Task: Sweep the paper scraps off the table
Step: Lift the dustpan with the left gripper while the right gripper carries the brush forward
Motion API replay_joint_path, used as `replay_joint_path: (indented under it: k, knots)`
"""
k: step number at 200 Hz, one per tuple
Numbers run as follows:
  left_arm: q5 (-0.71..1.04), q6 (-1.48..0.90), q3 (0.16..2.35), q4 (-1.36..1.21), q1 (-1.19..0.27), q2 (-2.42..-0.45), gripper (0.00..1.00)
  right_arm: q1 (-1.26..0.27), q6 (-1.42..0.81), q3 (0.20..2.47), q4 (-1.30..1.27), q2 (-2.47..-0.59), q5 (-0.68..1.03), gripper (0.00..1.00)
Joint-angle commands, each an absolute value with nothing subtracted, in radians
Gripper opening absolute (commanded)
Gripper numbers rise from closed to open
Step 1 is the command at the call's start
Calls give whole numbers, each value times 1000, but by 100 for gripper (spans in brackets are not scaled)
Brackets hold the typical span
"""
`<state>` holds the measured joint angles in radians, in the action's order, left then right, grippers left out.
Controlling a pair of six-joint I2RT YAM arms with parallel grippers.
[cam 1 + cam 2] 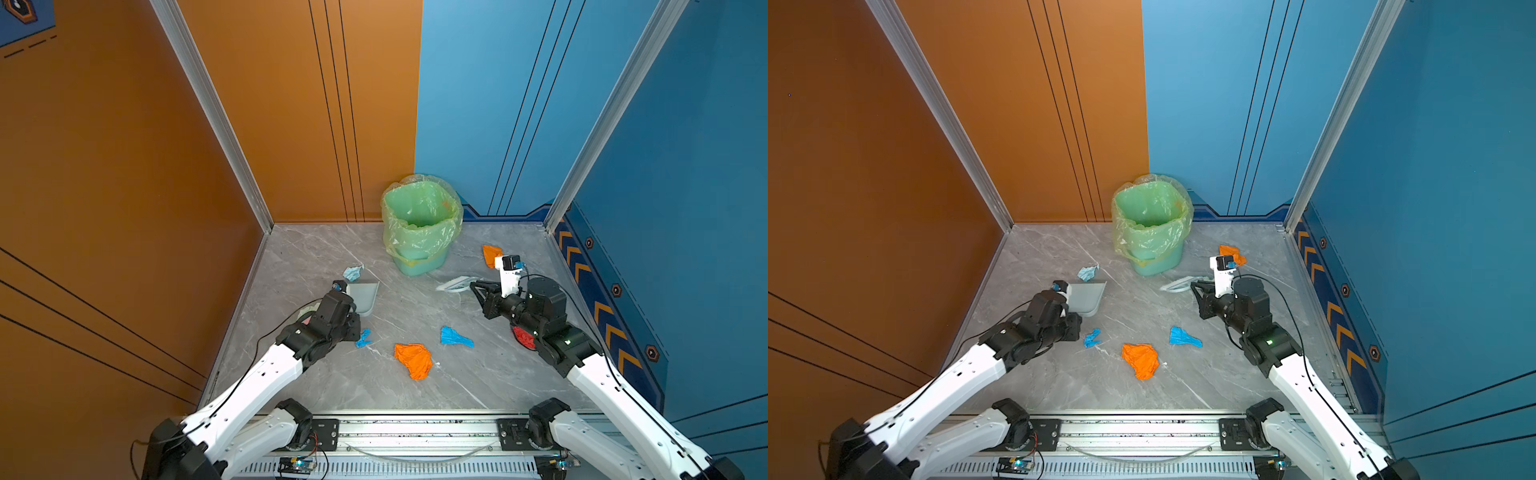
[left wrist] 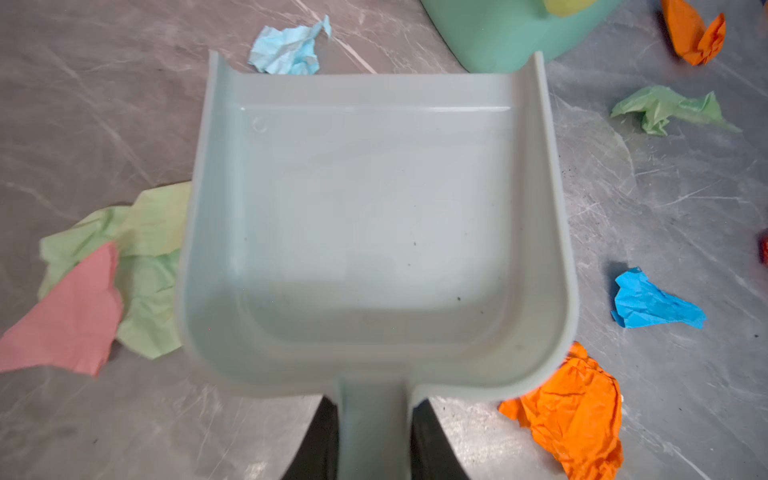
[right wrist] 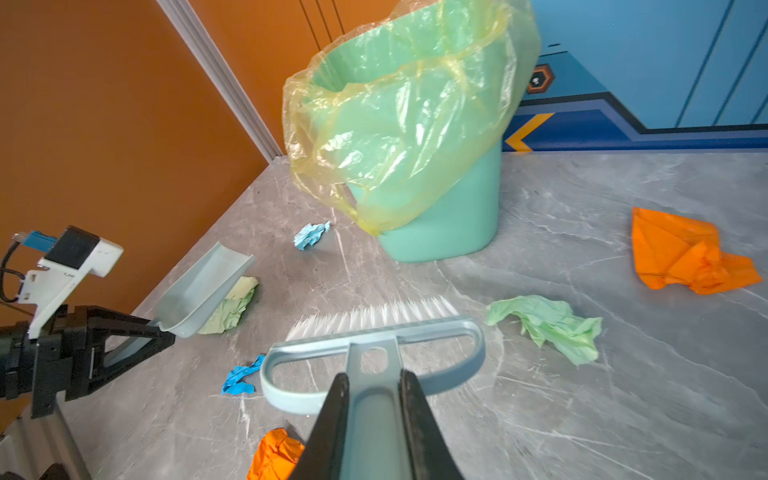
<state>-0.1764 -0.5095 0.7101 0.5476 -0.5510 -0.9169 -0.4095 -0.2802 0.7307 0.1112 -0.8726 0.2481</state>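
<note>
The left gripper clamps the empty dustpan and the right gripper the brush; next, I think, the brush must push the paper scraps at the middle of the table into it.

On table, bin behind — dustpan left, brush right, paper scraps between, one seemingly underneath dustpan.

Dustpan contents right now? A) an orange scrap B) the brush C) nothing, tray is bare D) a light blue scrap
C: in the left wrist view the dustpan shows a bare tray apart from a few dark specks, and the paper scraps lie around it on the table.
</note>
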Motion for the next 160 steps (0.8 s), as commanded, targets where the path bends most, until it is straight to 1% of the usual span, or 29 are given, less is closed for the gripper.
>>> replay_joint_path:
  k: [1,26,59,90,97,122,140,160]
  knots:
    - [-275,-621,688,716,-553,-818,5,-452,-239,775,58,-898,298,0]
    - [-326,-666,690,820,-552,-740,6,-502,-225,773,8,-922,309,0]
    - [-397,-696,728,946,-542,-722,7,-593,-194,775,-73,-969,304,0]
    - [-396,-688,750,954,-514,-711,8,-692,-153,795,-144,-1045,263,0]
    - [-397,-677,757,955,-499,-708,8,-740,-142,797,-165,-1066,248,0]
    - [-379,-615,773,949,-409,-704,8,-819,-114,813,-256,-1157,223,0]
    - [-320,-575,789,937,-334,-711,8,-860,-110,836,-322,-1237,223,0]
    - [-308,-531,808,933,-273,-721,8,-888,-119,850,-411,-1319,219,0]
